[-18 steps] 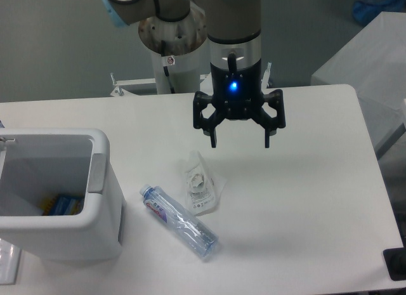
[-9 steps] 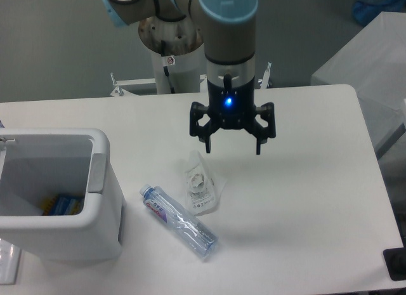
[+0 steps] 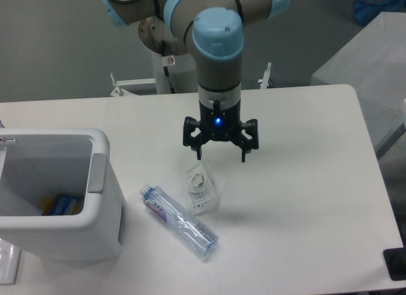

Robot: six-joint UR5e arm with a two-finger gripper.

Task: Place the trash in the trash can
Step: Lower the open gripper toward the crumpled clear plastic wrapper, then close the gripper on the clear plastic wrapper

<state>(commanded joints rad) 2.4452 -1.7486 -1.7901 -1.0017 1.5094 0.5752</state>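
Over the last second the end effector (image 3: 221,155) has travelled left and down toward the trash, shrinking in view as it dropped; nothing else on the worktop (image 3: 304,181) has shifted.

The trash can (image 3: 54,193) stands at the worktop's left edge, open-topped, with something blue and yellow lying in its bottom. The arm comes down from the base at the back, its last link near vertical, so the end effector points straight at the worktop with its blue light showing. Its fingers are spread wide and hold nothing.

The water bottle (image 3: 179,222) lies flat, cap toward the trash can, its long axis running diagonally from upper left to lower right. The wrapper (image 3: 202,188) lies just beside the bottle's upper side, perhaps touching it, its longer side roughly running away from the camera.

What the next move turns on: the wrapper sits well below and slightly left of the open fingers, closer than the bottle, so it looks the likelier first pick. A long further drop and a small leftward correction should bring the fingers astride it.
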